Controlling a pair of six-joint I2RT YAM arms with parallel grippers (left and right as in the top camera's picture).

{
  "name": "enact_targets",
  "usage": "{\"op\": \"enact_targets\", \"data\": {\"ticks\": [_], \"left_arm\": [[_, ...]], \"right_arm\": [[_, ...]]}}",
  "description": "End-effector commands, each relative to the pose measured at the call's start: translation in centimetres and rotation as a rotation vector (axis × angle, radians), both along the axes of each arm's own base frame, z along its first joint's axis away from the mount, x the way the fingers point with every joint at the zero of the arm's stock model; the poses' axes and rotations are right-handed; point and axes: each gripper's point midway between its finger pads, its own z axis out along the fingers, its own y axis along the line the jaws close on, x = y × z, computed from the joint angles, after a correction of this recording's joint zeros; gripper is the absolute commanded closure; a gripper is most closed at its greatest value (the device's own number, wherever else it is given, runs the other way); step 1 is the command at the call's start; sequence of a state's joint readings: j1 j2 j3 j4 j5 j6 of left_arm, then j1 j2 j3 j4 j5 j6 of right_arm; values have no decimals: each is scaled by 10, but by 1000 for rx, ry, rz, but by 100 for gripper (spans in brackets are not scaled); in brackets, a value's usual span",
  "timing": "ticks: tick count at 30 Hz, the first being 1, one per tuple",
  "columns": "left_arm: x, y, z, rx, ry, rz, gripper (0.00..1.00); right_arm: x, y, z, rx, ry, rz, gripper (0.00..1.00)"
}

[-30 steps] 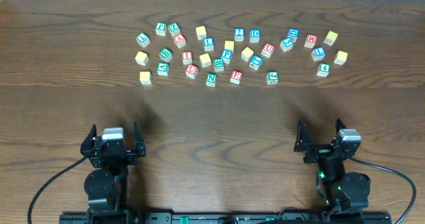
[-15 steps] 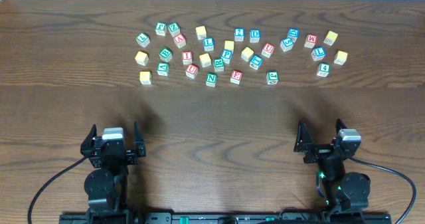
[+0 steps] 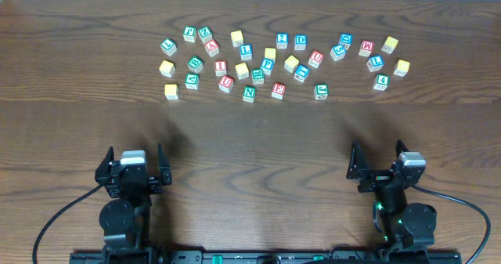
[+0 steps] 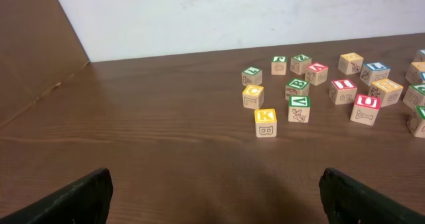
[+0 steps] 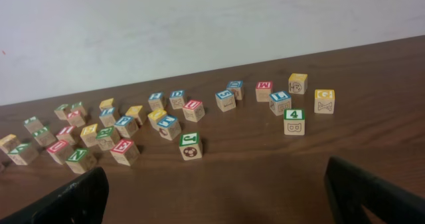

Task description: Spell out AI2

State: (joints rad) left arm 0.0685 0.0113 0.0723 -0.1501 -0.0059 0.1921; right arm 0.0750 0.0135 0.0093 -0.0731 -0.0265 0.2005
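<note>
The AI2 cubes lie in a scatter of small wooden alphabet cubes at the far side of the table. The red A cube [image 3: 212,48] [image 4: 317,72] is at the left of the scatter, and the red I cube [image 3: 221,67] [image 4: 343,90] sits just in front of it. The blue 2 cube [image 3: 282,40] [image 5: 156,99] lies in the back row near the middle. My left gripper [image 3: 135,152] [image 4: 216,197] and right gripper [image 3: 378,150] [image 5: 216,194] rest at the near edge, far from the cubes. Both are open and hold nothing.
Around the three cubes lie several others: a blue D [image 3: 300,41], a blue L [image 3: 246,51], red U cubes [image 3: 226,83] [image 3: 315,58], a red E [image 3: 279,91], a yellow K [image 4: 265,121] and a green 4 [image 5: 294,121]. Bare dark wood [image 3: 250,154] separates scatter and grippers.
</note>
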Motion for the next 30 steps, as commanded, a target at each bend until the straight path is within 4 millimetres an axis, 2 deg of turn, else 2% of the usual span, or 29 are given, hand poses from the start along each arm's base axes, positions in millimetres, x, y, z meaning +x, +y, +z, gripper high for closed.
{"op": "enact_targets", "data": {"ticks": [1,20,23,30], "left_arm": [[0,2,-16,12,35,10,2],[0,3,-15,13,34,10,2],[0,3,-15,13,34,10,2],[0,3,-15,13,34,10,2]], "right_arm": [[0,-1,-2,-8,4,-5,1],[0,-1,-2,-8,4,-5,1],[1,-12,-1,-16,-2,-69,1],[1,-13,-1,-17,-1,-73,1]]}}
